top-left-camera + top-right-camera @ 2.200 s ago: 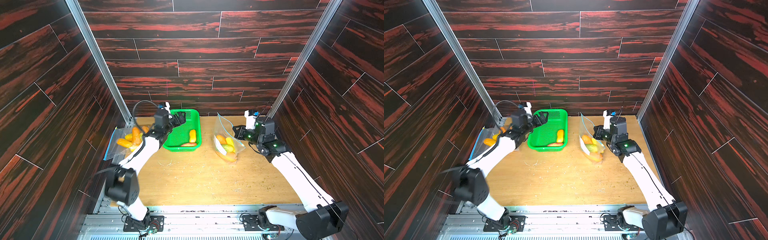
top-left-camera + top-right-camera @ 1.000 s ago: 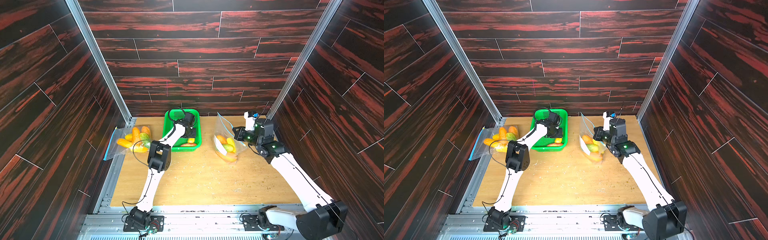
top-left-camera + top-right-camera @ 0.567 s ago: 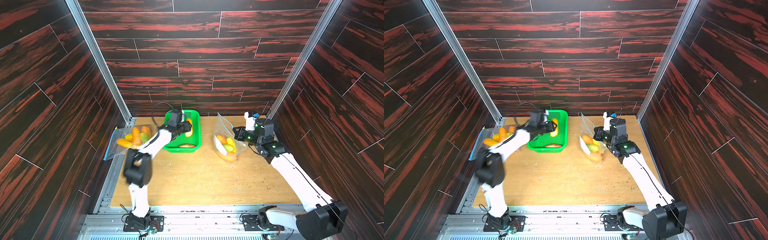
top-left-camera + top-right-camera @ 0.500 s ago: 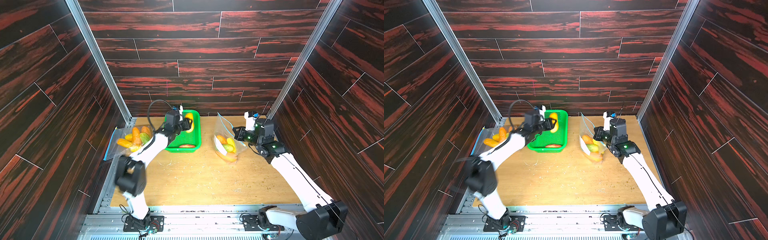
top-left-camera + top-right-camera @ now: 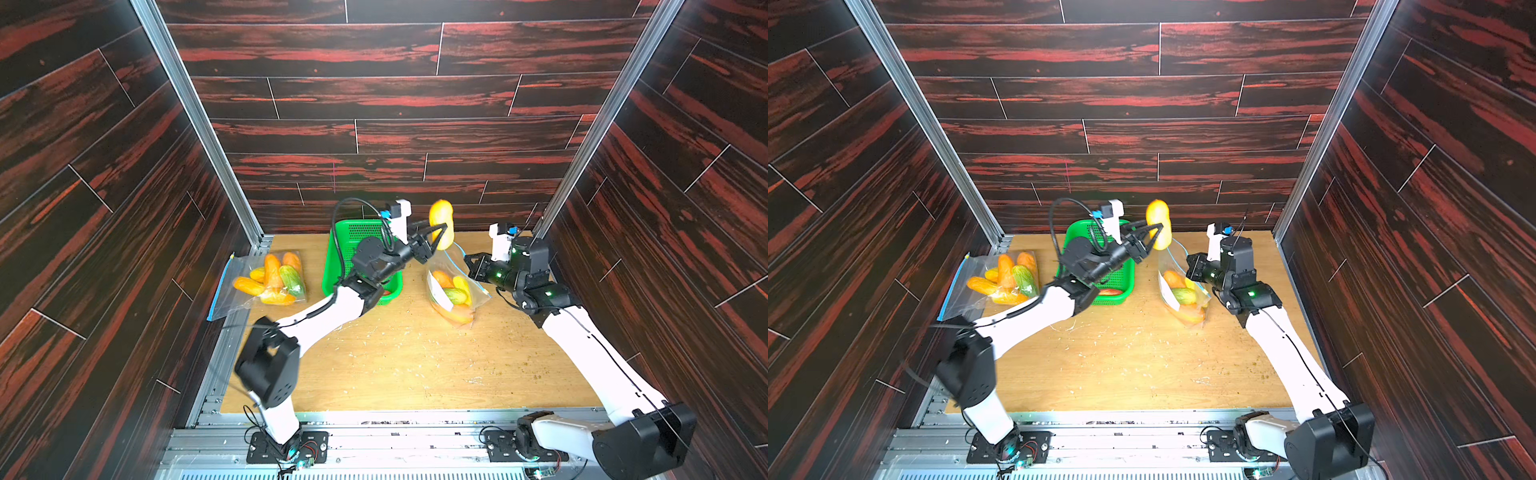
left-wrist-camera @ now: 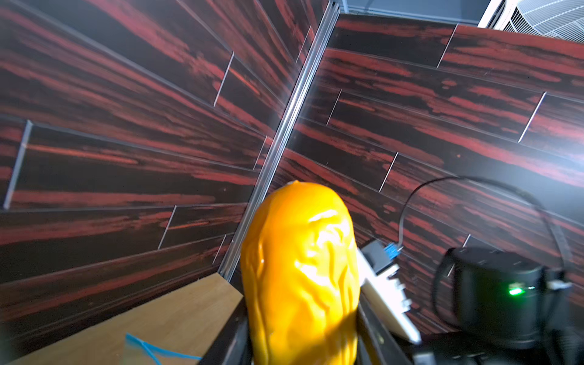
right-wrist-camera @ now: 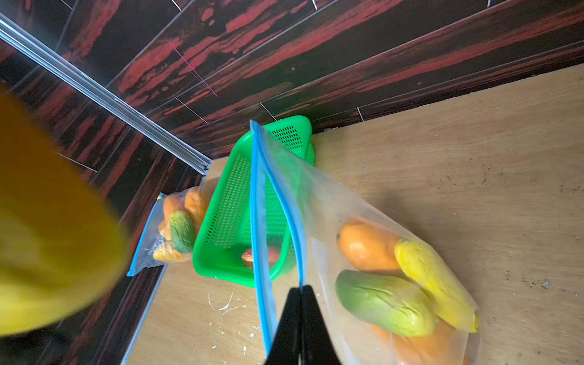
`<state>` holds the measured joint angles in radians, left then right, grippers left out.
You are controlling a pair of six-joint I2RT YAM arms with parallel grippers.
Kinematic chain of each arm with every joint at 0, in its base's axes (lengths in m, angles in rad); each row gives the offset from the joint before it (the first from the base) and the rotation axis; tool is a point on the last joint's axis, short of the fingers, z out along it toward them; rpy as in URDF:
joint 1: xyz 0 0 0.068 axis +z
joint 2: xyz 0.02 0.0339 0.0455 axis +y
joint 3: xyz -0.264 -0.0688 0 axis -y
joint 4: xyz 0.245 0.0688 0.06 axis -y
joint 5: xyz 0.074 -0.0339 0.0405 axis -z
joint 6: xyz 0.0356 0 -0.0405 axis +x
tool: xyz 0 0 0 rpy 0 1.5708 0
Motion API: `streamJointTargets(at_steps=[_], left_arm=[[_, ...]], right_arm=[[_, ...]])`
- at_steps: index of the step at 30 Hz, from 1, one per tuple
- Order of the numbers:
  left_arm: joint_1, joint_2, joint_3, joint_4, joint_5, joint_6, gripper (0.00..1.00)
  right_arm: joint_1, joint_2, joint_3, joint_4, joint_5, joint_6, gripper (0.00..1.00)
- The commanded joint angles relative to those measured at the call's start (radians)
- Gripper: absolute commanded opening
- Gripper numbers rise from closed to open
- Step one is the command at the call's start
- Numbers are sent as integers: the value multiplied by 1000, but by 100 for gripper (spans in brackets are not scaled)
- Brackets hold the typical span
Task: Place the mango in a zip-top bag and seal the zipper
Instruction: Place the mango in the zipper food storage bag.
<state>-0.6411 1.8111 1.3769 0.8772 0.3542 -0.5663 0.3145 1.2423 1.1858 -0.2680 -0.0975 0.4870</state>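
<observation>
My left gripper (image 5: pixel 438 237) (image 5: pixel 1156 235) (image 6: pixel 303 341) is shut on a yellow mango (image 5: pixel 441 220) (image 5: pixel 1158 222) (image 6: pixel 300 278), held upright in the air just above and behind the open mouth of the zip-top bag (image 5: pixel 453 286) (image 5: pixel 1183 286) (image 7: pixel 331 205). The bag stands on the table with several orange, yellow and green mangoes inside. My right gripper (image 5: pixel 471 266) (image 5: pixel 1192 266) (image 7: pixel 301 292) is shut on one blue zipper edge and holds that side up. In the right wrist view the held mango (image 7: pixel 47 221) is a yellow blur.
A green basket (image 5: pixel 357 237) (image 5: pixel 1096 232) (image 7: pixel 234 202) stands at the back, partly under my left arm, with one reddish mango (image 7: pixel 249 256) in it. Another bag of mangoes (image 5: pixel 266 278) (image 5: pixel 1000 278) lies at the table's left edge. Dark walls close three sides.
My left arm has lifted the yellow mango out of the basket and carried it right, up to the bag's mouth. The right arm and the bag have stayed put.
</observation>
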Motion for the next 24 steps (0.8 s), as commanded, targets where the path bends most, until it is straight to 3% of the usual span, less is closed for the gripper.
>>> streamJointTargets(at_steps=[1, 6, 13, 17, 22, 24], left_arm=[[-13, 51, 52, 153, 25, -29, 15], [-33, 122, 86, 173, 33, -15, 15], [-49, 126, -3, 154, 4, 97, 20], [-48, 118, -45, 151, -9, 127, 40], [-48, 93, -62, 121, -22, 130, 81], [-41, 72, -71, 118, -20, 114, 85]], right_arm=[[-2, -35, 28, 31, -24, 34, 0], [-1, -37, 41, 28, -62, 46, 0], [-6, -37, 58, 21, -38, 58, 0], [-9, -23, 74, 17, -21, 65, 0], [-15, -13, 86, 17, -15, 61, 0], [-20, -12, 85, 13, -10, 58, 0]])
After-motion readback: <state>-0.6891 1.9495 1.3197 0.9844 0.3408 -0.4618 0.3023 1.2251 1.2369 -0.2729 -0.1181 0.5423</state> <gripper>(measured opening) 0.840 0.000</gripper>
